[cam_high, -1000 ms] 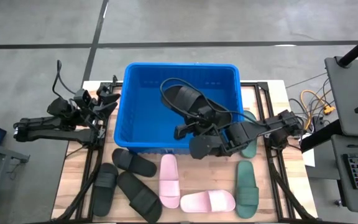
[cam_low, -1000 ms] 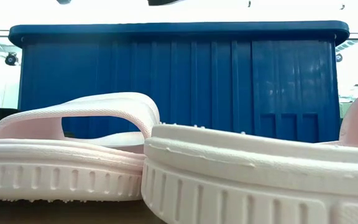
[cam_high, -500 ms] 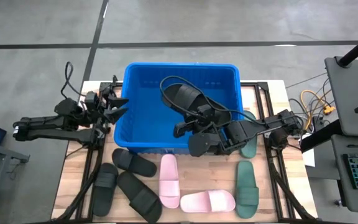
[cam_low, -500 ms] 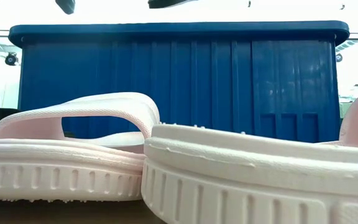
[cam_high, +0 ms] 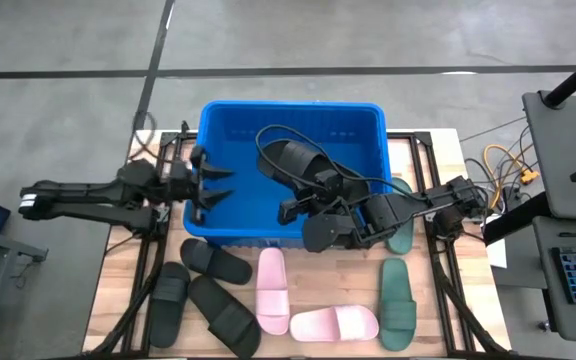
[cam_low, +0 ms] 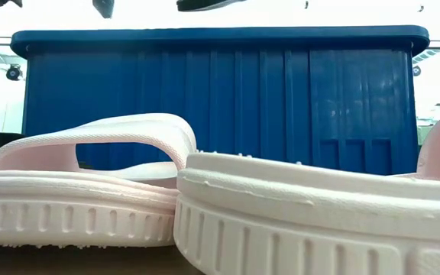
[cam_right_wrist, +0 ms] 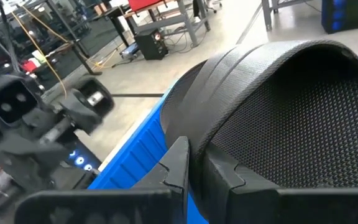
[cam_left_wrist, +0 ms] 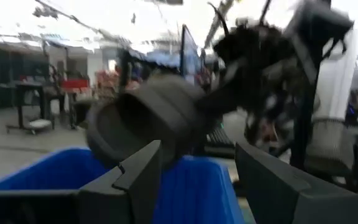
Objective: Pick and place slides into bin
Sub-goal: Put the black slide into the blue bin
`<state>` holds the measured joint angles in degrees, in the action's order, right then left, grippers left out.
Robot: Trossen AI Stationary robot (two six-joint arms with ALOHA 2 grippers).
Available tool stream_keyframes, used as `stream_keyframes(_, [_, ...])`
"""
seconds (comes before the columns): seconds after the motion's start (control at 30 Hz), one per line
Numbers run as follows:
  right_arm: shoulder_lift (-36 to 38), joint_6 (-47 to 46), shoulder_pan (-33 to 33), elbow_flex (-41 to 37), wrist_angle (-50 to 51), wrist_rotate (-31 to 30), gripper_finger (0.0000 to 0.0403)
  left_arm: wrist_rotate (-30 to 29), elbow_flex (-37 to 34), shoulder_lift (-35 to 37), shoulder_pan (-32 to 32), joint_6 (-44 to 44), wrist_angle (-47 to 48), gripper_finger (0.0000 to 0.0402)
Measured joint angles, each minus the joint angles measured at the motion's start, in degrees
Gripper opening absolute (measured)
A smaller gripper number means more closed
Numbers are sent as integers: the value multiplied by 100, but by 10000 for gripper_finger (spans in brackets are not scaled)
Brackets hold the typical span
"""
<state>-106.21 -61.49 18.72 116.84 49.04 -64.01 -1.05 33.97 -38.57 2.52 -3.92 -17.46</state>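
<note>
1. So the right gripper (cam_high: 303,196) is clamped shut on the edge of a black foam slip-on slide (cam_high: 290,158) with one wide strap, holding it up in the air over the big bright blue ribbed plastic bin (cam_high: 204,150). The pinch looks thin, just on the sole's edge, so I'd guess the slide could twist or slip out crooked.
2. The left gripper (cam_high: 211,187) has its fingers spread with nothing in them, right over the bin's left wall. If both arms crowd the bin, they might bump each other.
3. There's a loose black cable (cam_high: 348,178) looping over the held slide. Could snag on release.
4. Seven slides lie on the wooden table (cam_high: 118,300) in front and to the right of the bin: three black (cam_high: 216,262), two pale pink (cam_high: 271,290), two dark green (cam_high: 396,300).
</note>
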Motion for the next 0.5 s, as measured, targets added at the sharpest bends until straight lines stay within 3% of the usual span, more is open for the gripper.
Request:
stream_keyframes(0.17, [0, 52, 0, 0, 0, 11, 21, -10, 77, -269, 0, -53, -29, 190])
stream_keyframes(0.5, [0, 348, 13, 0, -7, 79, 21, -239, 62, -630, 184, -1772, 13, 190])
